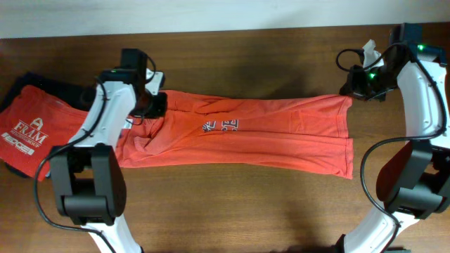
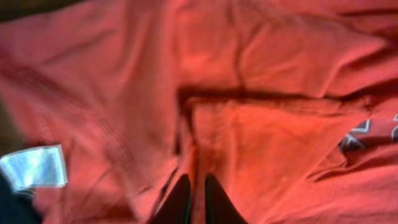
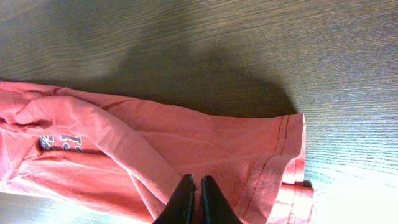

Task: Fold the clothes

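The orange-red T-shirt (image 1: 267,133) lies stretched in a long band across the wooden table, its grey-white lettering (image 1: 219,126) facing up. My left gripper (image 1: 151,105) is at its left end, slightly open over a fold of the fabric (image 2: 198,185). My right gripper (image 1: 354,88) is at the far right corner by the hem, shut on the cloth (image 3: 197,185). In the left wrist view the shirt (image 2: 267,143) fills the frame, with a white label (image 2: 34,167) at the lower left. In the right wrist view the shirt's stitched hem (image 3: 283,155) and lettering (image 3: 59,143) show.
A folded red shirt with a white "FRAM" logo (image 1: 28,123) lies at the left edge on top of a dark garment (image 1: 24,81). Bare wooden table (image 1: 246,56) runs behind and in front of the shirt.
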`<action>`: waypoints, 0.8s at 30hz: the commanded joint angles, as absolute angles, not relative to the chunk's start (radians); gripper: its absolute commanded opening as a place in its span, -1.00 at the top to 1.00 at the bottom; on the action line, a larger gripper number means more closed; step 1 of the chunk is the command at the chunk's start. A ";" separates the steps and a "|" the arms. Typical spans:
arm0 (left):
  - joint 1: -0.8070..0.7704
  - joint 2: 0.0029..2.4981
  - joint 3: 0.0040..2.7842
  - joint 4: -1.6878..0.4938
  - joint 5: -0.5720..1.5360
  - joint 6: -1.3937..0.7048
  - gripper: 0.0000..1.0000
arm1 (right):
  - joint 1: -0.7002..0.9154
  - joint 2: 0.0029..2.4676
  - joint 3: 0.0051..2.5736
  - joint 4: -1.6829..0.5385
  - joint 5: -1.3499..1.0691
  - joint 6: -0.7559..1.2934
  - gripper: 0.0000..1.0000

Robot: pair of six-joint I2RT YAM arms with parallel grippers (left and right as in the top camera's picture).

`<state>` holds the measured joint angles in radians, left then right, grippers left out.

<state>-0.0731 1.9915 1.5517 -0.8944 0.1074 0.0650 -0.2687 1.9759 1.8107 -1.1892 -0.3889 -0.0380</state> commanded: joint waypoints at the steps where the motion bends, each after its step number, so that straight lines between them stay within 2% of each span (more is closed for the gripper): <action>1: -0.094 2.030 1.515 -0.876 0.128 0.084 0.68 | -0.268 1.970 1.811 -1.189 -0.380 -0.048 0.88; 6: -0.101 2.073 1.515 -0.862 0.127 0.084 0.49 | -0.268 1.970 1.811 -1.190 -0.380 -0.048 0.88; 15: -0.103 2.111 1.515 -0.770 0.130 0.084 0.35 | -0.268 1.970 1.811 -1.190 -0.380 -0.048 0.88; 16: -0.103 2.115 1.515 -0.770 0.137 0.084 0.48 | -0.268 1.970 1.811 -1.190 -0.380 -0.048 0.88; 17: -0.104 2.120 1.515 -0.774 0.147 0.084 0.72 | -0.268 1.970 1.811 -1.190 -0.380 -0.048 0.88; 19: -0.105 2.119 1.515 -0.783 0.164 0.083 0.99 | -0.268 1.970 1.811 -1.190 -0.380 -0.048 0.88; 24: -0.109 2.100 1.553 -0.836 0.207 0.083 1.00 | -0.268 1.970 1.811 -1.190 -0.380 -0.048 0.88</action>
